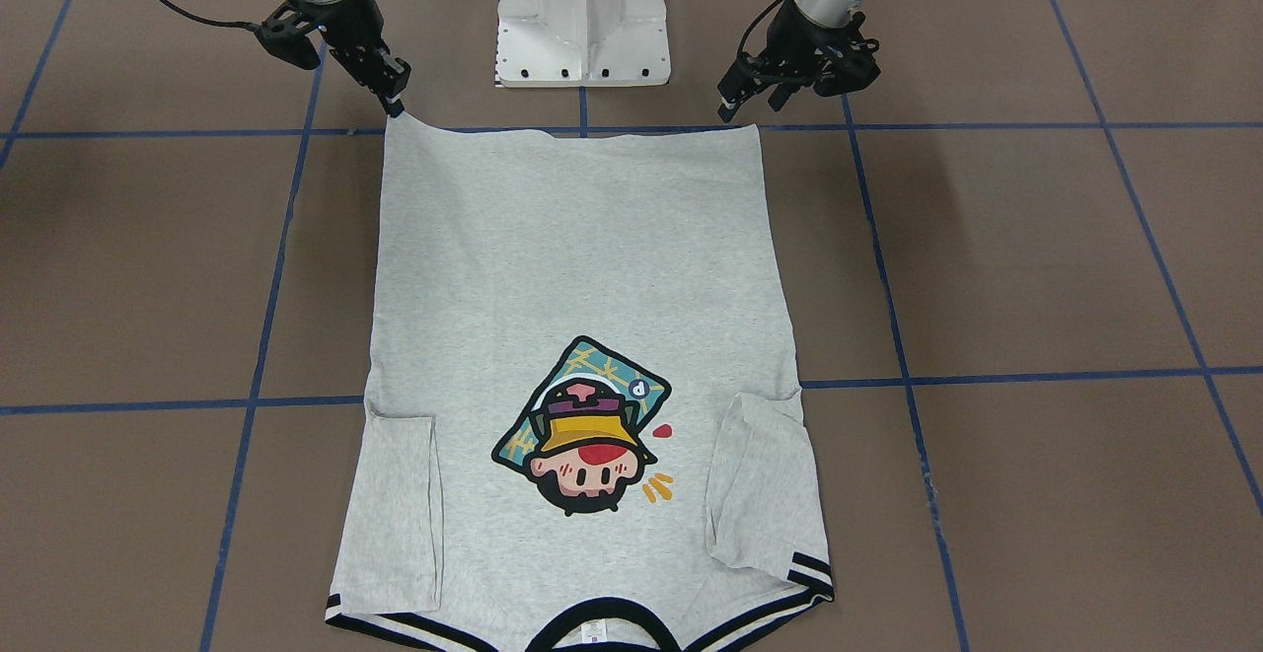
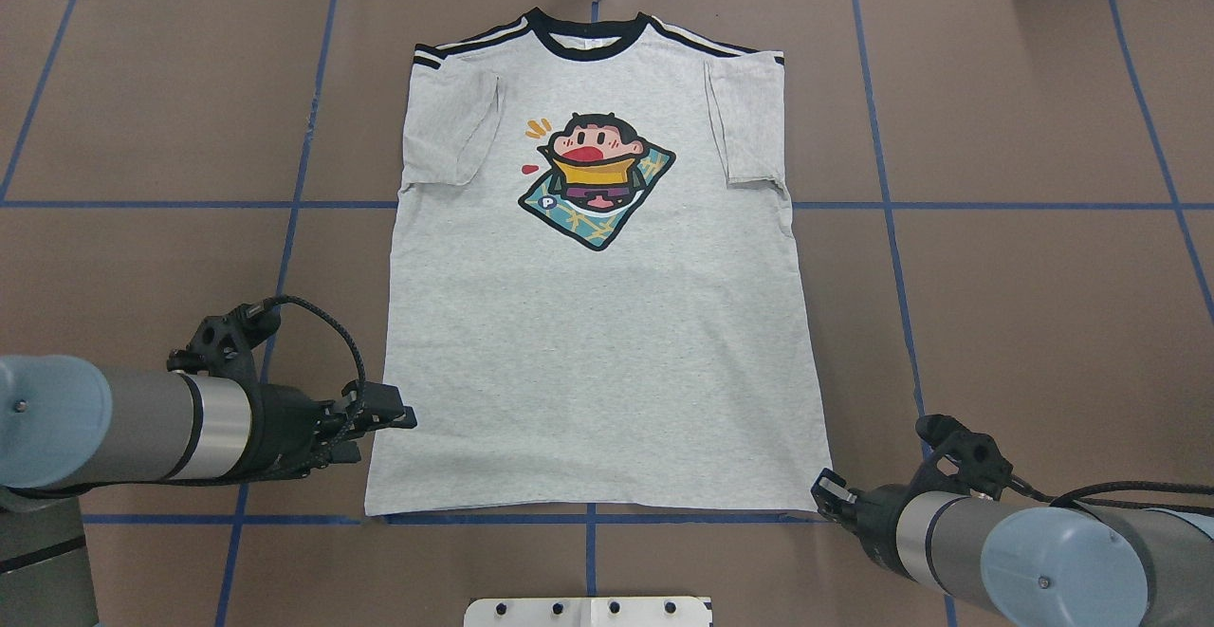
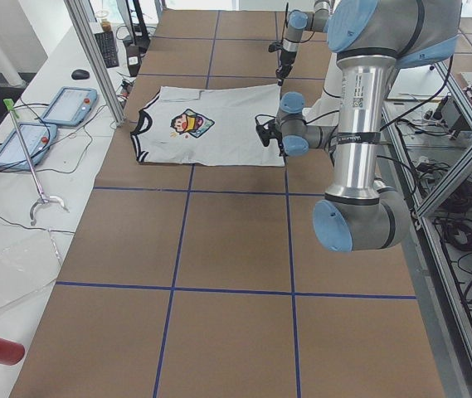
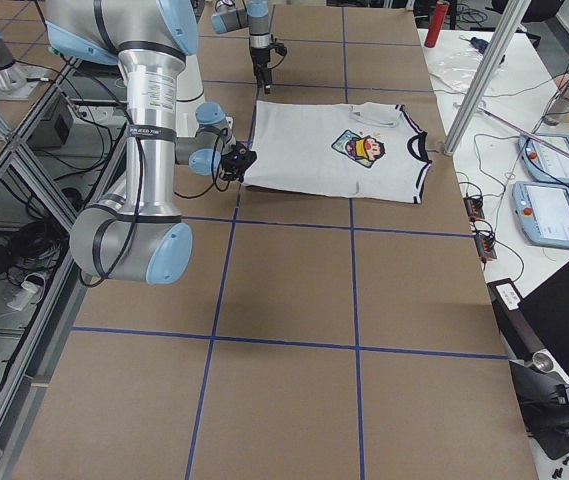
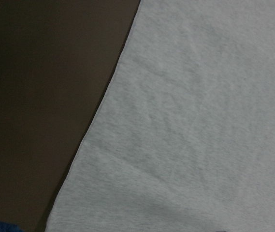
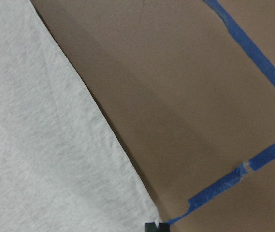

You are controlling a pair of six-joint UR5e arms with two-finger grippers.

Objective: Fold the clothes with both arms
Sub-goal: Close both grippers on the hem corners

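The grey T-shirt (image 1: pixel 572 257) lies flat and print up on the brown table, sleeves folded in, collar on the side away from me. It also shows in the overhead view (image 2: pixel 597 352). My right gripper (image 1: pixel 396 106) is down at one hem corner, its fingers close together and shut on that corner, which peaks up slightly; it also shows in the overhead view (image 2: pixel 823 490). The right wrist view shows this corner (image 6: pixel 142 212) at the fingertip. My left gripper (image 1: pixel 754 104) is open and hovers just off the other hem corner, at the shirt's side edge (image 2: pixel 403 416), holding nothing.
The white pedestal (image 1: pixel 582 21) stands just behind the hem, between the arms. Blue tape lines (image 1: pixel 987 376) cross the brown table cover. Tablets (image 3: pixel 68 104), cables and a pole lie on the side bench beyond the collar.
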